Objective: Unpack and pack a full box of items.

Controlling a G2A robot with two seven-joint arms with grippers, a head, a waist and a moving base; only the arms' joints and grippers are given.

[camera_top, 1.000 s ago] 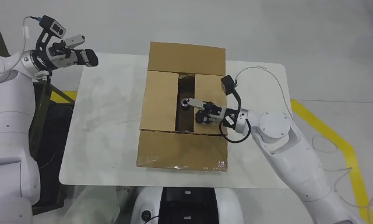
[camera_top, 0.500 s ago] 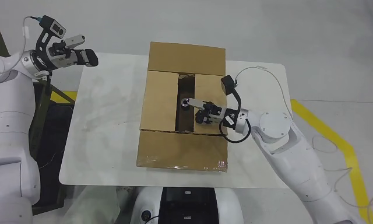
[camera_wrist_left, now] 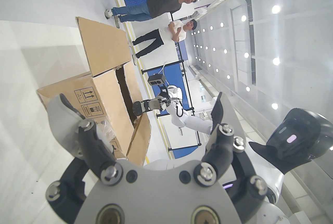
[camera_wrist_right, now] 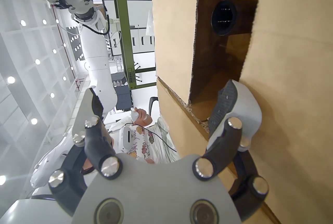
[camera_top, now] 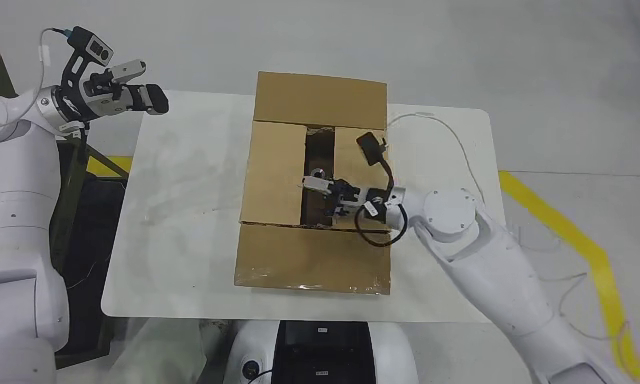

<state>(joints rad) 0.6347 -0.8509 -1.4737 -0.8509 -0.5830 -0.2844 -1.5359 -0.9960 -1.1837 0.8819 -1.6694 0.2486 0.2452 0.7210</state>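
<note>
Holding right pincer [camera_top: 312, 181] spread over box [camera_top: 320, 104] flap gap, likely to part flaps; holding left pincer [camera_top: 155, 98] spread, well aside.

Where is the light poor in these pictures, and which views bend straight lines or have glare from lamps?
Top view: even light on the table, but the gap between the cardboard box flaps is in deep shadow. Right wrist view: the box inside is dim; a dark round object there cannot be identified. Left wrist view: ceiling lamps glare, and wide-angle bending curves the room's lines.
</note>
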